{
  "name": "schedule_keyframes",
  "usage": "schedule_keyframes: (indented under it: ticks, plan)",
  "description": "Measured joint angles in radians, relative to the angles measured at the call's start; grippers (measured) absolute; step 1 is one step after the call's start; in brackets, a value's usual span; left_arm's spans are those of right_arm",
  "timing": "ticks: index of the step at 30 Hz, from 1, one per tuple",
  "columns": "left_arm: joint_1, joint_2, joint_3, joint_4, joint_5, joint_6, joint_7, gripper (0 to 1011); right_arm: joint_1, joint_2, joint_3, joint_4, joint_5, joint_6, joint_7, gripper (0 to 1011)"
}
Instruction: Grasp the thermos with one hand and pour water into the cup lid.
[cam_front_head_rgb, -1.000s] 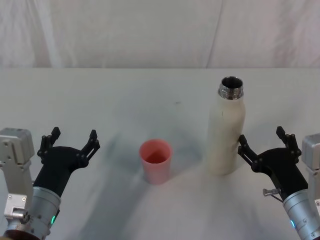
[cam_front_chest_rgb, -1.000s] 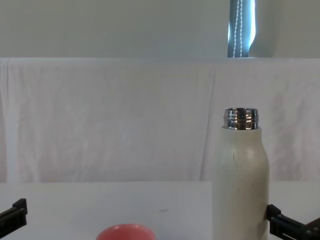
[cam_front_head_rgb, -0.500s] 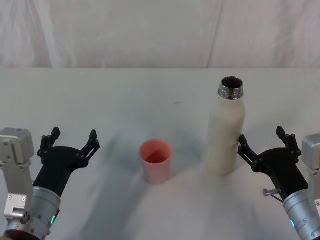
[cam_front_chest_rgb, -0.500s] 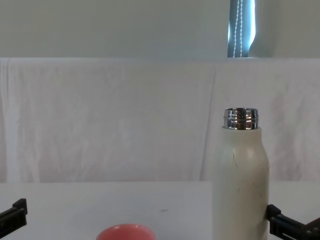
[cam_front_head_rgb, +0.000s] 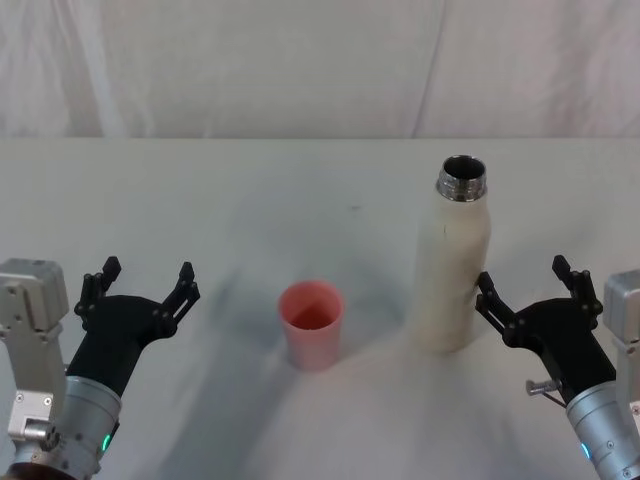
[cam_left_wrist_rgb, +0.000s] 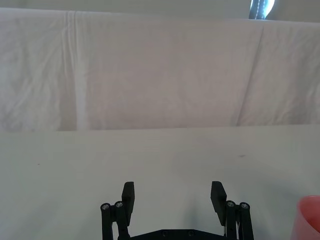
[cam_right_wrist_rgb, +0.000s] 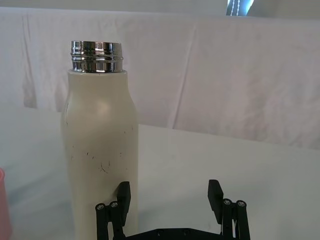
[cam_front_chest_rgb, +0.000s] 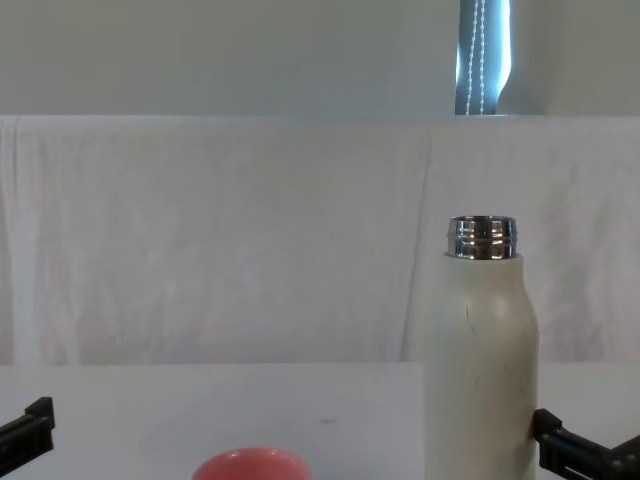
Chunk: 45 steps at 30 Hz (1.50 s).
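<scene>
The thermos (cam_front_head_rgb: 452, 265) (cam_right_wrist_rgb: 100, 150) (cam_front_chest_rgb: 478, 370) is a tall cream-white bottle with an open steel neck, standing upright right of centre on the table. The cup lid (cam_front_head_rgb: 311, 322) (cam_front_chest_rgb: 250, 467) (cam_left_wrist_rgb: 311, 220), a small pink cup, stands upright to its left. My right gripper (cam_front_head_rgb: 528, 290) (cam_right_wrist_rgb: 170, 196) is open just right of the thermos base; its left finger is next to the bottle wall, and I cannot tell whether they touch. My left gripper (cam_front_head_rgb: 140, 288) (cam_left_wrist_rgb: 173, 196) hangs open over bare table, well left of the cup lid.
The table top is smooth and white, and a white draped backdrop (cam_front_head_rgb: 300, 60) closes off the far edge. Open table lies between the cup lid and the left gripper and behind both objects.
</scene>
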Motion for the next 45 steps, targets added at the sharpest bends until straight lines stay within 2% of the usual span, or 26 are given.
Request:
schedule_keyframes:
  ticks: [14,30,45]
  plan:
    - [0.0,0.0,0.0,0.0,0.0,0.0,0.0,1001,0.0,0.0,0.0,0.0,0.0,0.0,0.0,1000]
    - [0.0,0.0,0.0,0.0,0.0,0.0,0.0,1001,-0.067,-0.008,0.057,-0.045,0.0,-0.004,0.053,1000]
    - [0.0,0.0,0.0,0.0,0.0,0.0,0.0,1001,-0.108,-0.012,0.04,-0.08,-0.032,-0.038,0.131,1000]
